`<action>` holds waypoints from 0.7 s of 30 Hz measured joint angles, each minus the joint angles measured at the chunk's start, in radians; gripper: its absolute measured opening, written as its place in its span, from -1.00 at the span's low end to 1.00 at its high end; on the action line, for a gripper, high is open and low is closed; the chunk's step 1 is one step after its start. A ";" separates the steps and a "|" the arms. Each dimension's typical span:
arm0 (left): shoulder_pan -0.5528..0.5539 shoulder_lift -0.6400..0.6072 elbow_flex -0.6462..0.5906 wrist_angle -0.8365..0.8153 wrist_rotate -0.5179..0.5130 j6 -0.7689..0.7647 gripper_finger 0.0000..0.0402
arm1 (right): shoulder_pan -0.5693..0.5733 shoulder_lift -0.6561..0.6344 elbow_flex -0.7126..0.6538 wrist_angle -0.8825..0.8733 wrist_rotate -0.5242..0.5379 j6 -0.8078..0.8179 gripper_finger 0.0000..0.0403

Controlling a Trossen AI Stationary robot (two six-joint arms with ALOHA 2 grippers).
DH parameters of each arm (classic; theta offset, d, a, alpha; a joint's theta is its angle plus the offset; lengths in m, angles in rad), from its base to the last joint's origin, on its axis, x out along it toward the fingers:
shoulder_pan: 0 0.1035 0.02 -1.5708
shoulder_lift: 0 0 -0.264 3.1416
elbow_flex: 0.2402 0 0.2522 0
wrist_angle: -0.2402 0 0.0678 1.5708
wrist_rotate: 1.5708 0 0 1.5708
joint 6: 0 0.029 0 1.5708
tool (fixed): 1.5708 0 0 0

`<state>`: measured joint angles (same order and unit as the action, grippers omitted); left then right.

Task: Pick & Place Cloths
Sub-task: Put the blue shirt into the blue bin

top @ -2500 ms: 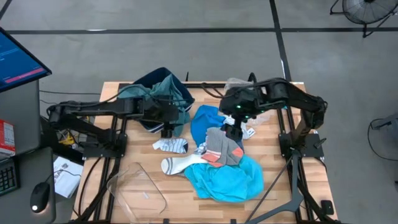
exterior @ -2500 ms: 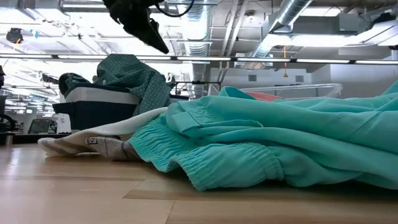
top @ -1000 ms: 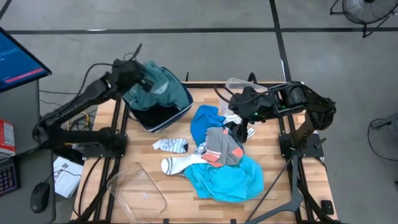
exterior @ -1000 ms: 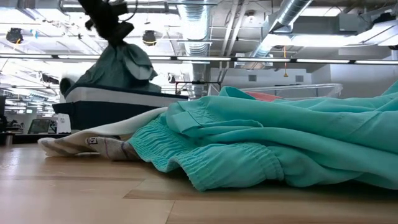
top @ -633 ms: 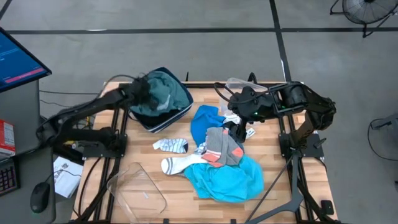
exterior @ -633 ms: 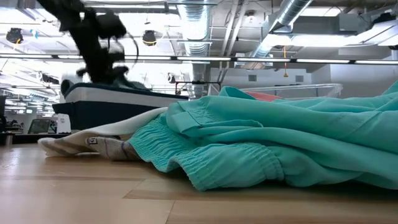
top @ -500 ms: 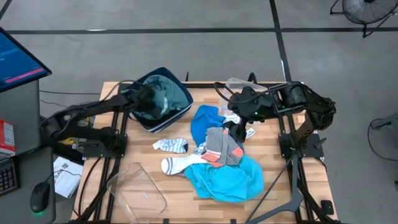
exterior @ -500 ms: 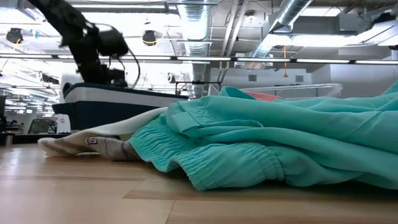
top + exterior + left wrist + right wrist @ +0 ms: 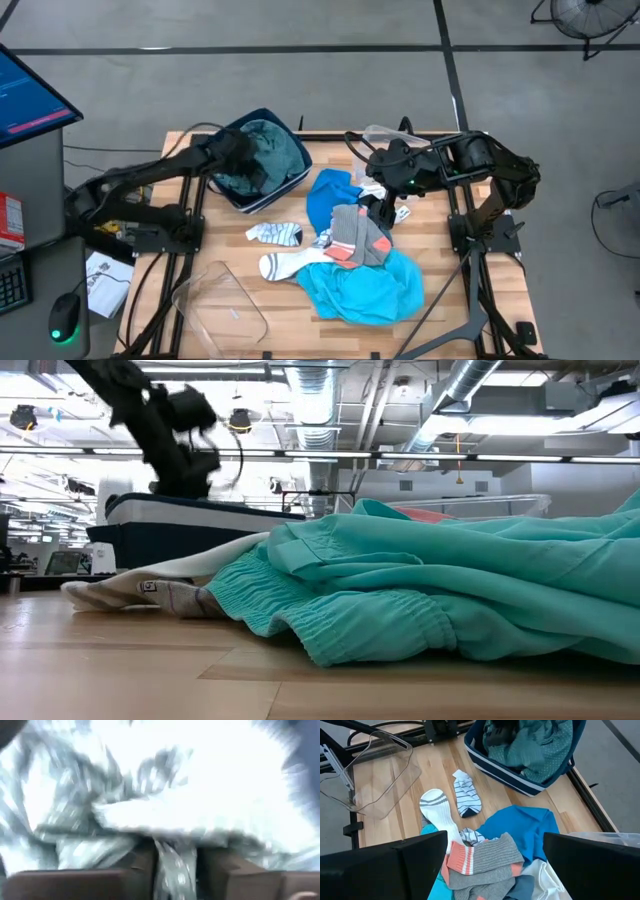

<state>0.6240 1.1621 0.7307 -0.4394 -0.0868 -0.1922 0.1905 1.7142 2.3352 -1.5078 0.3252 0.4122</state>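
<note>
Cloth is gathered inside the dark blue bin (image 9: pixel 262 160), where the teal-green shirt (image 9: pixel 268 148) is bunched up with the left gripper (image 9: pixel 243 165) sunk into it; in the left wrist view a fold of the shirt (image 9: pixel 170 865) is seen between the two dark fingers (image 9: pixel 142 862), but the claw is opening. Just beside the bin, on the bare wood of the table (image 9: pixel 180 260), a striped white sock (image 9: pixel 275 235) is laid, with a longer white sock (image 9: pixel 285 264) beyond it. Farther from the bin, a bright blue top (image 9: pixel 330 195), grey-and-coral socks (image 9: pixel 358 236) and a turquoise top (image 9: pixel 365 285) are piled touching one another. The right gripper (image 9: pixel 384 207) is held over that pile, well apart from the bin, its fingers spread and released. A clear plastic tub (image 9: pixel 222 300) is seen near the table's edge, apart from the bin.
</note>
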 joint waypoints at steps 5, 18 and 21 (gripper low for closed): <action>-0.008 -0.142 0.055 0.001 -0.009 -0.005 -0.05 | 0.000 0.000 0.000 0.000 0.000 -0.002 0.60; 0.045 -0.379 0.141 -0.342 -0.451 -0.093 -0.38 | 0.000 0.000 0.000 -0.002 -0.002 -0.026 0.60; 0.089 -0.350 0.112 -0.418 -0.472 -0.168 -0.77 | 0.000 0.000 0.000 -0.002 -0.002 -0.026 0.60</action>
<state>0.7134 0.8125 0.8431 -0.8572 -0.5585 -0.3600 0.1905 1.7142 2.3352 -1.5097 0.3237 0.3859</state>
